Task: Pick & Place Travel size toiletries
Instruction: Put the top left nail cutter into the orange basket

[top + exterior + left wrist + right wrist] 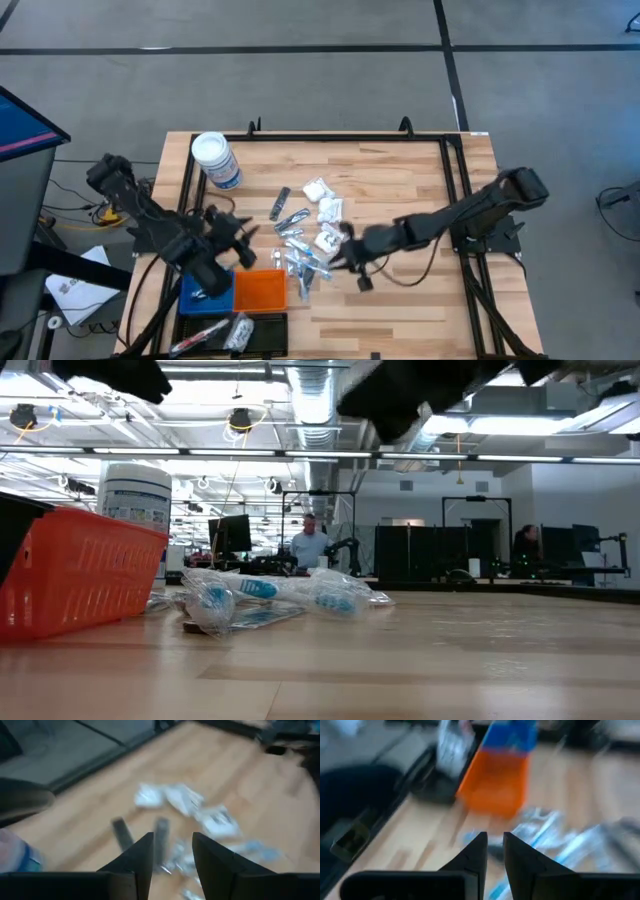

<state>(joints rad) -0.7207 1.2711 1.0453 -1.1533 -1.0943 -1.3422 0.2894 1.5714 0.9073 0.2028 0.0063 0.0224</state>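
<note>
- On the left side of the light wooden slatted table [400,190], the left gripper [238,232] hovers above the blue square plastic tray [205,292]. Its wrist view shows its two dark fingers [137,860] apart, with nothing between them.
- A white round canister with a white lid [215,160] lies near the table's far left corner.
- An orange square plastic tray [262,289] sits just right of the blue one; a black tray [265,328] nearer the front edge holds some wrapped items.
- The travel size toiletries [305,235], slim silvery-blue tubes and little white packets in clear wrappers, lie scattered mid-table, just right of the orange tray.
- The right gripper [340,262] hangs over the right edge of that pile. Its fingers [475,857] stand close together with a narrow gap; I cannot tell if they pinch anything.
</note>
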